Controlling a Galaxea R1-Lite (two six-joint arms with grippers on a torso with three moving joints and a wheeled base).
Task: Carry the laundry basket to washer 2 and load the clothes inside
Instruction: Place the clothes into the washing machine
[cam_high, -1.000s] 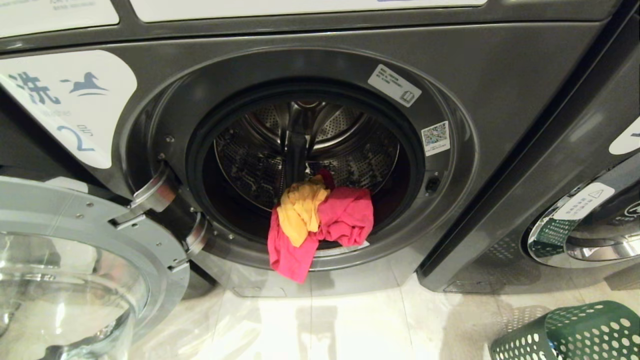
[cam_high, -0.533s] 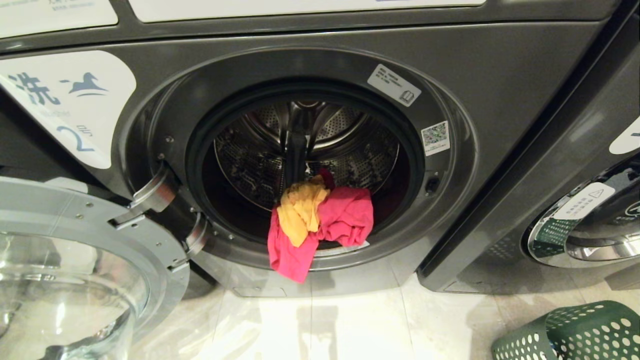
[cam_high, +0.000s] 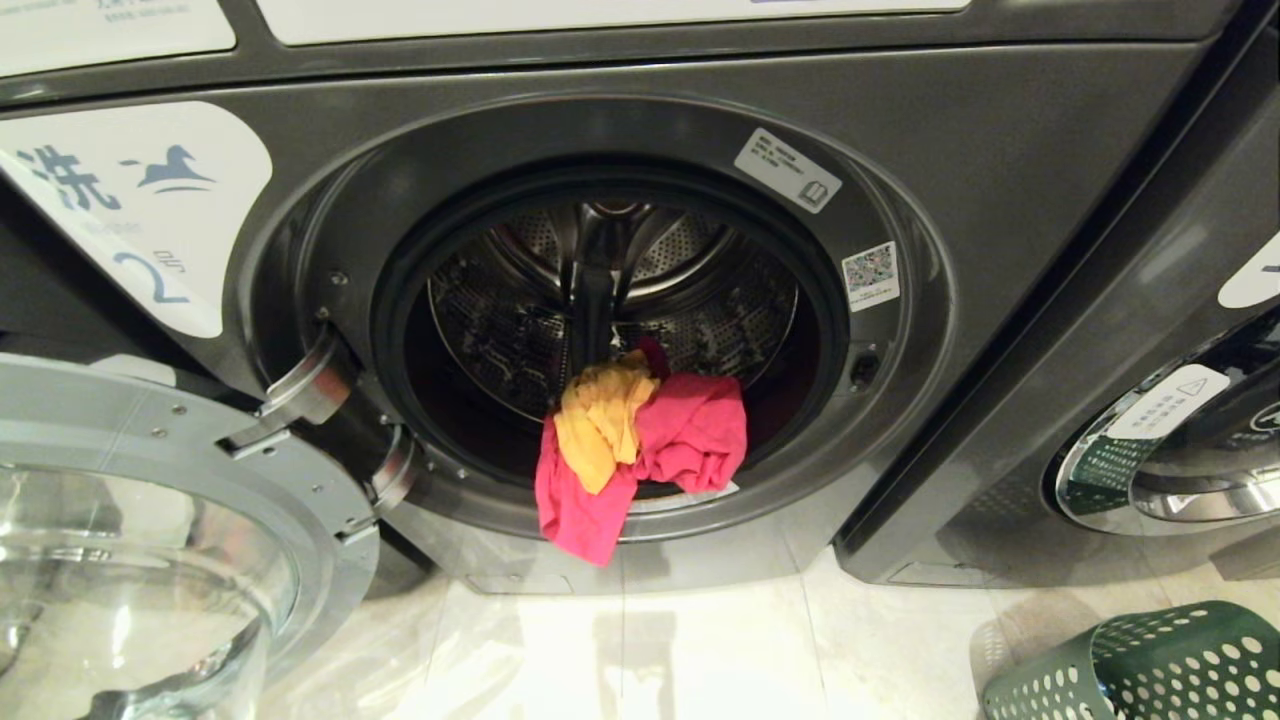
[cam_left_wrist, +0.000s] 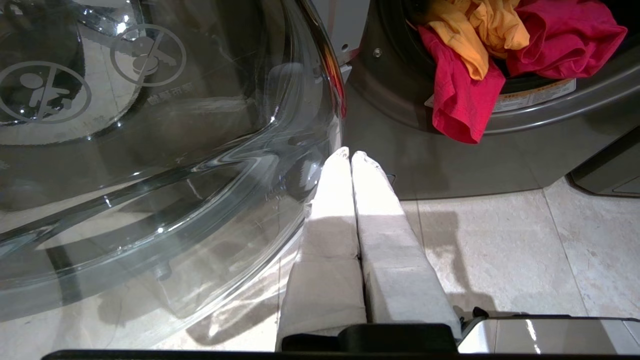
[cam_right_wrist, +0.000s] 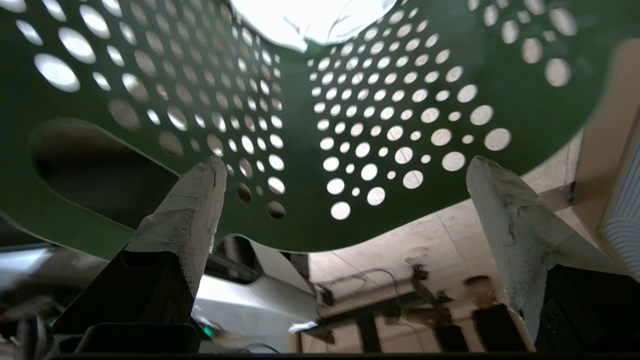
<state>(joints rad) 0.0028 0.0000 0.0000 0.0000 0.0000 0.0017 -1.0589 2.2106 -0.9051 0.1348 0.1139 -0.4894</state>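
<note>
Right wrist: laundry basket (cam_right_wrist: 300, 125) before gripper (cam_right_wrist: 345, 170)

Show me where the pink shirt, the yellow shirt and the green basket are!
pink shirt (cam_high: 695, 430), head view, on its bunched part in the washer opening.
yellow shirt (cam_high: 597, 420), head view, on its middle folds.
green basket (cam_high: 1150, 665), head view, on its holed side wall.
</note>
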